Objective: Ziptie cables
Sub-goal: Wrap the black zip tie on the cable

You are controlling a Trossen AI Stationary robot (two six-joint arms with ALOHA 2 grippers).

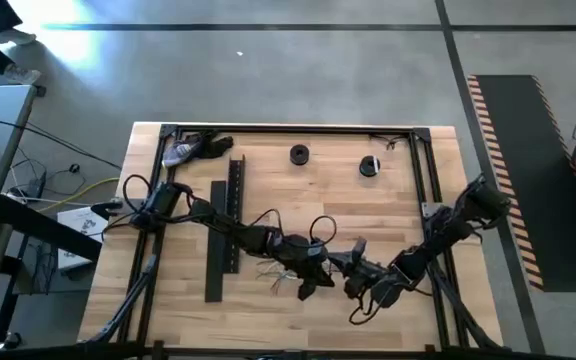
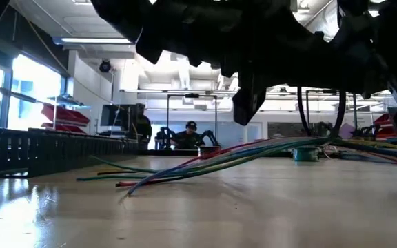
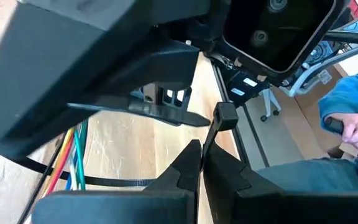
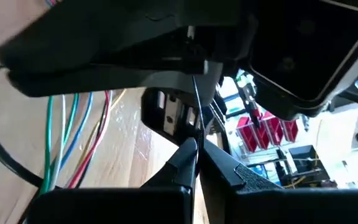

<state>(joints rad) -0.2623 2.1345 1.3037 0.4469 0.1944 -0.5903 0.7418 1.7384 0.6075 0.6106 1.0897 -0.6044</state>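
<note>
Both my grippers meet over the cables near the front edge of the tabletop, working a zip tie.

My left gripper (image 1: 320, 283) has its fingers pressed together on the thin black zip tie (image 3: 209, 138), just under its square head; I judge this keeps the strap taut. My right gripper (image 1: 353, 262) faces it closely, fingers closed on a thin dark strand, probably the same tie. The cables (image 2: 205, 162) lie fanned on the table (image 1: 268, 180) beneath, right of the black channel (image 1: 224, 230), presumably so the strap can loop them. I can read no writing or brand anywhere.
</note>
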